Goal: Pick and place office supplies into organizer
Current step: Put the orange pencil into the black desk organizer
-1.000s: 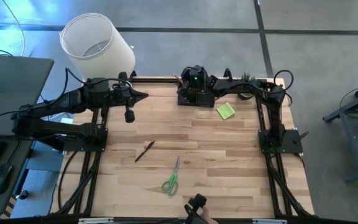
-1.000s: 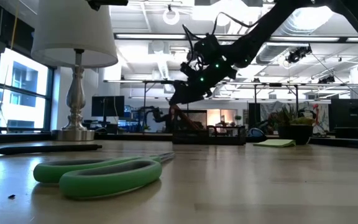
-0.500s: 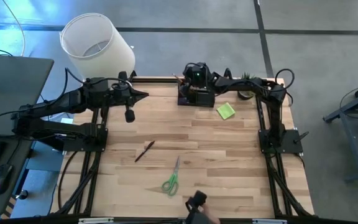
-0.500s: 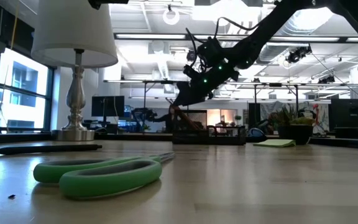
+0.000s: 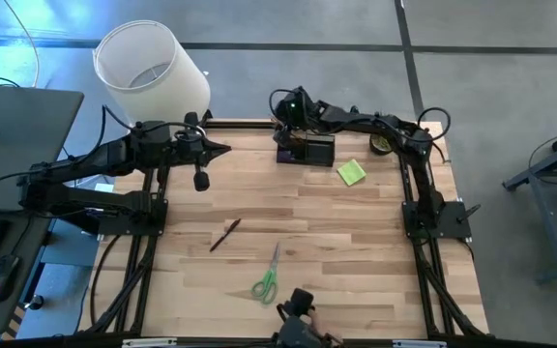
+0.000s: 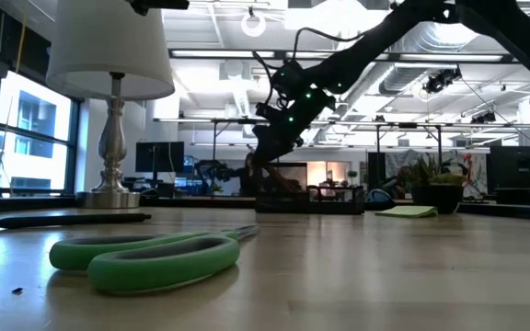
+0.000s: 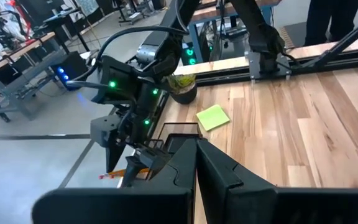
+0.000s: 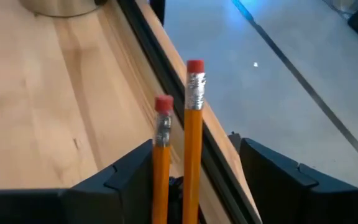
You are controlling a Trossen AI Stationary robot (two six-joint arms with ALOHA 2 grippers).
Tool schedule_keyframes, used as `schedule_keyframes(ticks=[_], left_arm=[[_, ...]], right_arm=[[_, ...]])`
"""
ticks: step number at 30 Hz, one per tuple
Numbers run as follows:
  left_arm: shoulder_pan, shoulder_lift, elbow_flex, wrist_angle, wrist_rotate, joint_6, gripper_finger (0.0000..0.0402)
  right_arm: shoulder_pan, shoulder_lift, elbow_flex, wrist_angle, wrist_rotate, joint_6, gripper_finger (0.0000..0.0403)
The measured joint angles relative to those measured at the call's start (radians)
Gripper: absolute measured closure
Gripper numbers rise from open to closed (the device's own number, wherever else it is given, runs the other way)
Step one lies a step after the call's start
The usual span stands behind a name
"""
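right gripper (image 8: 191,186) is hovering over the small black desk organizer (image 5: 307,151) at the far table edge, fingers spread around two thin orange pencils (image 8: 193,130); they're looking light, stiff, slick, so pinching mid-shaft seems best; left gripper (image 5: 201,180) is waiting, can't tell its fingers.

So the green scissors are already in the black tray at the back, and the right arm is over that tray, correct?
Not quite. The scissors lie out on the table near its front edge, far from the tray; the high view shows it. The right arm's pincer is indeed over that tray, with two pencils standing between its fingers.
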Motion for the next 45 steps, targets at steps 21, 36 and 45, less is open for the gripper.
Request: schedule_keyframes(ticks=[21, 36, 45], left_arm=[[0.0, 0.0, 0.0, 0.0, 0.0, 0.002, 0.0401], [0.0, 0.0, 0.0, 0.0, 0.0, -0.001, 0.0401], [0.0, 0.0, 0.0, -0.002, 0.0, -0.001, 0.0401]], right_arm=[[0.027, -0.008, 0.0, 0.009, -0.011, -0.029, 0.0373], [0.037, -0.09, 0.0, -0.056, -0.071, -0.005, 0.0395], [0.036, -0.089, 0.0, -0.124, -0.081, 0.008, 0.0341]])
